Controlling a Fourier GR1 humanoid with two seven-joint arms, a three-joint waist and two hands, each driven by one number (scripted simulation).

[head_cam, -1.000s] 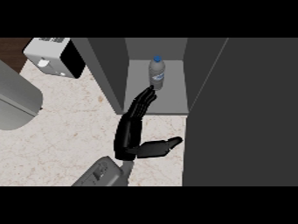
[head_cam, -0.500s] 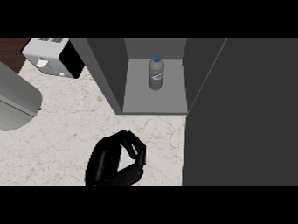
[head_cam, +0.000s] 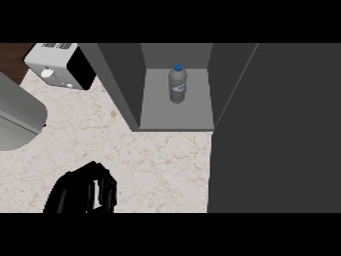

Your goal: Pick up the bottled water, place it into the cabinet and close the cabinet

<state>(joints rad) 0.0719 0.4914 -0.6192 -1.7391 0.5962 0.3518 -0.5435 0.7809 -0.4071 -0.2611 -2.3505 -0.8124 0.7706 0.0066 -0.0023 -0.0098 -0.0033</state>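
Note:
The bottled water [head_cam: 177, 85], clear with a blue cap, stands upright on the shelf inside the open cabinet [head_cam: 174, 117]. The cabinet door [head_cam: 284, 130] is a wide dark panel swung open at the right. My left hand [head_cam: 84, 192] is low at the view's lower edge, over the counter and well short of the cabinet. Its fingers are relaxed and it holds nothing. My right hand does not show.
A white and black toaster [head_cam: 58, 67] stands at the back left of the marbled counter [head_cam: 158, 160]. A large grey rounded shape [head_cam: 7, 112] fills the left edge.
The left hand has let go of the bottle and drawn back out of the cabinet, down to the lower edge. The bottle stays upright on the shelf.

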